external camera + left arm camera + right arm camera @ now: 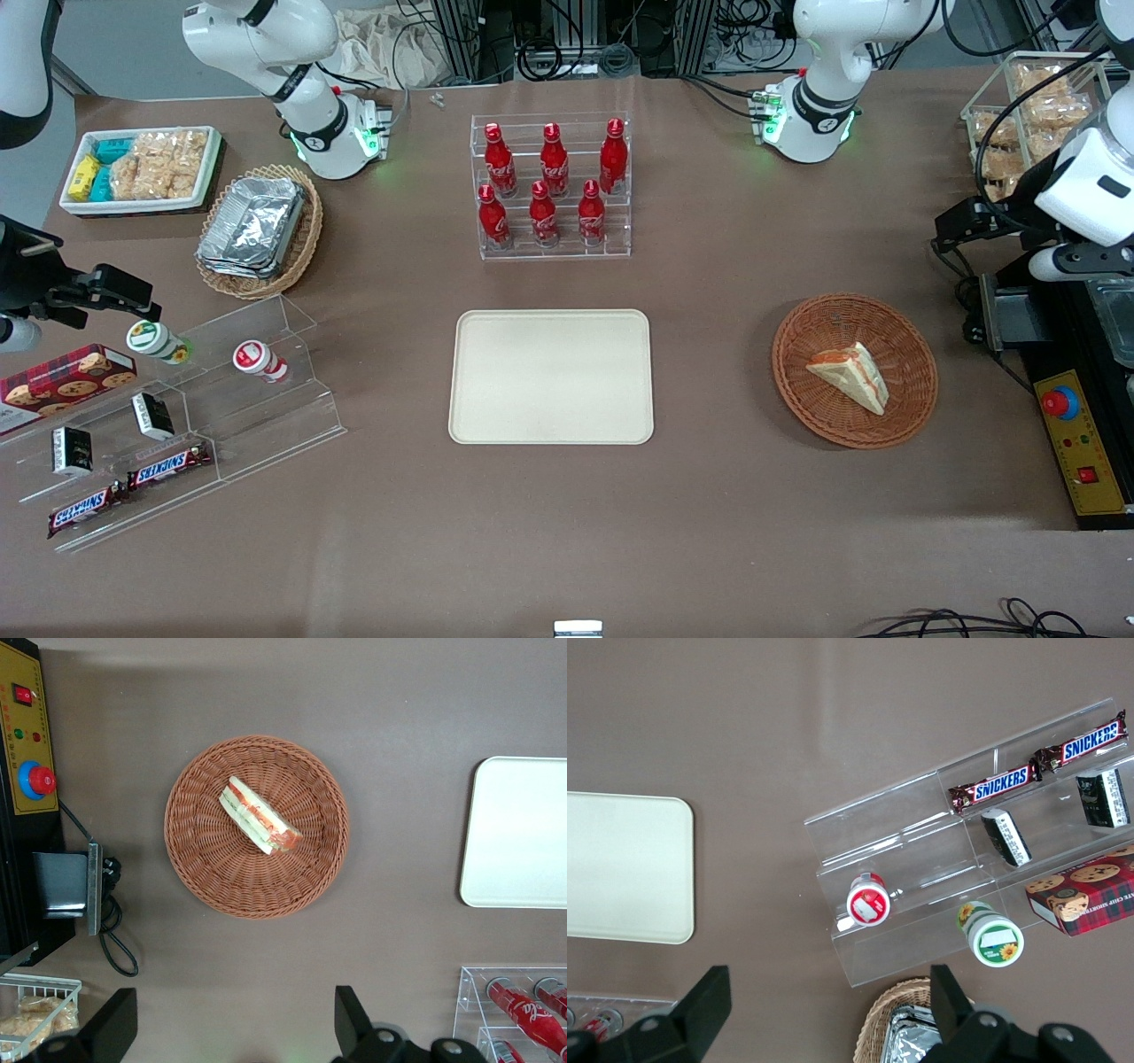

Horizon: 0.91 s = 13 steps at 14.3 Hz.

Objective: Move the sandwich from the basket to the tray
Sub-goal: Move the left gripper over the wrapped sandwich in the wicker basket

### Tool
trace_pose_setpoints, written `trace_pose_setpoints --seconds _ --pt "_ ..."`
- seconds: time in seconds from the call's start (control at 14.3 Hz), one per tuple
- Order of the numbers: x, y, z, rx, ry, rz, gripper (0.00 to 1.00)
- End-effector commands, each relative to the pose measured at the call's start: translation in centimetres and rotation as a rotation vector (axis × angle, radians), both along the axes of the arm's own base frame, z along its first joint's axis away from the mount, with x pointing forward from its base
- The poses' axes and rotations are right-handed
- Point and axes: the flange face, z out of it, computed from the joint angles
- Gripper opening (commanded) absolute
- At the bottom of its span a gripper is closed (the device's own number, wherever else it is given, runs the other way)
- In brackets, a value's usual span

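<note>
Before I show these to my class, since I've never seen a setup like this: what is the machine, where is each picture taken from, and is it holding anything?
These are two robot arms bolted to a brown table. One picture looks down from the front; the other two come from cameras on the arms' wrists.

The working arm's hand hangs open above the basket, holding nothing; its two dark fingers show in its wrist view.

In that round wicker basket lies a wrapped sandwich. Beside it, toward the table's middle, is a bare cream tray, where the sandwich should go. Farther from the front camera than the tray stands a clear rack of red bottles.

Toward the parked arm's end are clear shelves with chocolate bars, small cups and a cookie box, plus another basket holding foil containers.
</note>
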Motion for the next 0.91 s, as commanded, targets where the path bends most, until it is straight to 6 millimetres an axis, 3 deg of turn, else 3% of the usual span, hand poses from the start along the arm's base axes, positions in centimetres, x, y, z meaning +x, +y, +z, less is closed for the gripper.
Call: trace_pose_setpoints --seconds 0.0,0.21,0.35,0.84 --pt "-0.4 0.2 1.0 -0.001 0.002 -0.010 1.00" --pt "-0.1 0.4 0.1 0.002 0.020 0.019 1.00" --pt "0.4 0.6 -1.4 0.006 0.048 0.162 1.00" --pt "1.6 1.4 -10.3 0.014 0.032 0.457 1.00"
